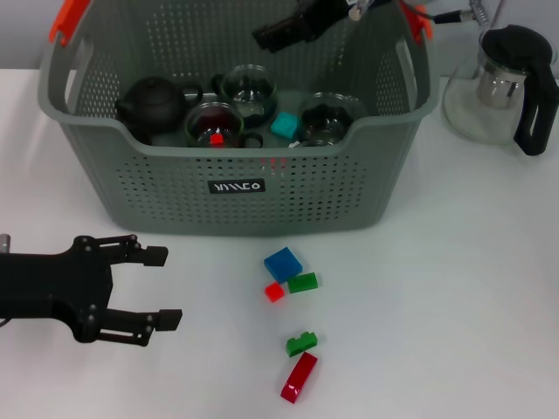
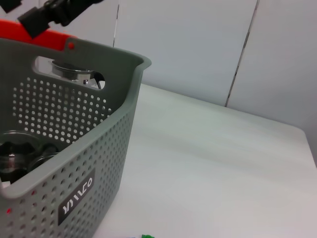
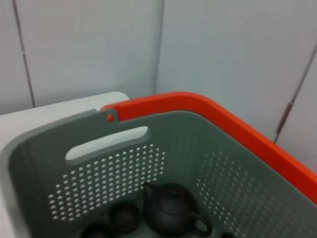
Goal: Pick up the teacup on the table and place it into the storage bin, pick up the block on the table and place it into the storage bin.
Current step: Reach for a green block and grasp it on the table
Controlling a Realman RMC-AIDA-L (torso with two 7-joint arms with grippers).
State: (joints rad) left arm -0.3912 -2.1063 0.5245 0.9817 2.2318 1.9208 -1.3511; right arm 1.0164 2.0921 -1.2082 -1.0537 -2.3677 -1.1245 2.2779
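The bin stands at the tabletop's 12 o'clock and holds a dark teapot, glass teacups, one with a red block inside, and a teal block. At its 3 o'clock stands a glass kettle. On the tabletop at 6 o'clock lie blue, small red, two green and long red blocks. The left hand hovers at 8 o'clock, fingers spread, empty. The right hand hangs over the bin's far rim; it is open; whether it is still opening I cannot tell.
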